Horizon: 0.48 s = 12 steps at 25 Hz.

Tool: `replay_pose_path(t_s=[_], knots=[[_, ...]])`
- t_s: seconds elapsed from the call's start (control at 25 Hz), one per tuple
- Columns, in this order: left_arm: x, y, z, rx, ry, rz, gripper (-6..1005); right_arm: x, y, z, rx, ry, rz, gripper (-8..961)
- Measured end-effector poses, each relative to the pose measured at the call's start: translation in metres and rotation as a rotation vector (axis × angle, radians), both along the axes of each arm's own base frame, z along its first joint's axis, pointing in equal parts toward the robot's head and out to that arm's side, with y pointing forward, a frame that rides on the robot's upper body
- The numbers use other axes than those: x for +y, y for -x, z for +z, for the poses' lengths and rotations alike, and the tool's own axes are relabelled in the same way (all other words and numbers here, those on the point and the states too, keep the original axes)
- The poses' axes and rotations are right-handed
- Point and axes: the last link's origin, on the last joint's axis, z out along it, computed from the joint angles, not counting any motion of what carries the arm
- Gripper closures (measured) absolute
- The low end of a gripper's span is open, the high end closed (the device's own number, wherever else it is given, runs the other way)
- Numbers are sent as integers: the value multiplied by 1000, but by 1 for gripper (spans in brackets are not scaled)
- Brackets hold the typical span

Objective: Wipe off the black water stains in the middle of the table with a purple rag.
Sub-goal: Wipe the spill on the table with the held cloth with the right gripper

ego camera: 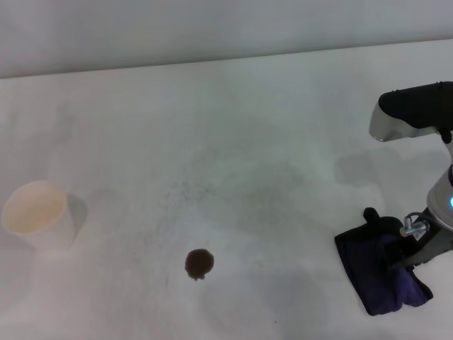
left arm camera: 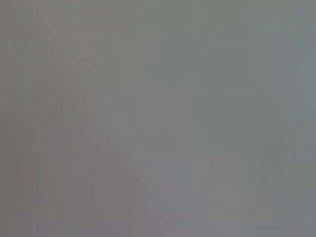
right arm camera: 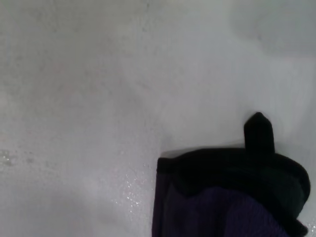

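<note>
Head view: high, facing forward and down over the tabletop (ego camera: 233, 127), far edge to near area, wide coverage. Right wrist view: low and close to the tabletop (right arm camera: 98, 98), looking down on the purple rag (right arm camera: 232, 197); shares the rag (ego camera: 379, 273) and surrounding surface with the head view. Left wrist view: uniform grey field, nothing identifiable; overlap with other views cannot be determined.

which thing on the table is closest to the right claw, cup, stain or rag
The purple rag: the right claw is right at it, while the black stain and white paper cup sit far to its left.
</note>
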Motion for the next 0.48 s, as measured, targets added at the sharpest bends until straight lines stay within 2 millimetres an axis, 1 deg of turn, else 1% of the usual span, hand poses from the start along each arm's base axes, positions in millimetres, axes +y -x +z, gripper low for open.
replay_pose_path(t_s=[0.08, 0.2, 0.44, 0.48], knots=[[0, 0, 0, 0, 0, 0, 107, 1, 0, 0, 1, -3, 3, 508], [0, 0, 0, 0, 1, 0, 106, 2, 0, 1, 4, -5, 5, 750], [0, 0, -1, -3, -2, 0, 106, 8, 6, 2, 15, -14, 57, 850], [-1, 0, -1, -4, -2, 1, 106, 10, 9, 2, 20, -17, 74, 850]])
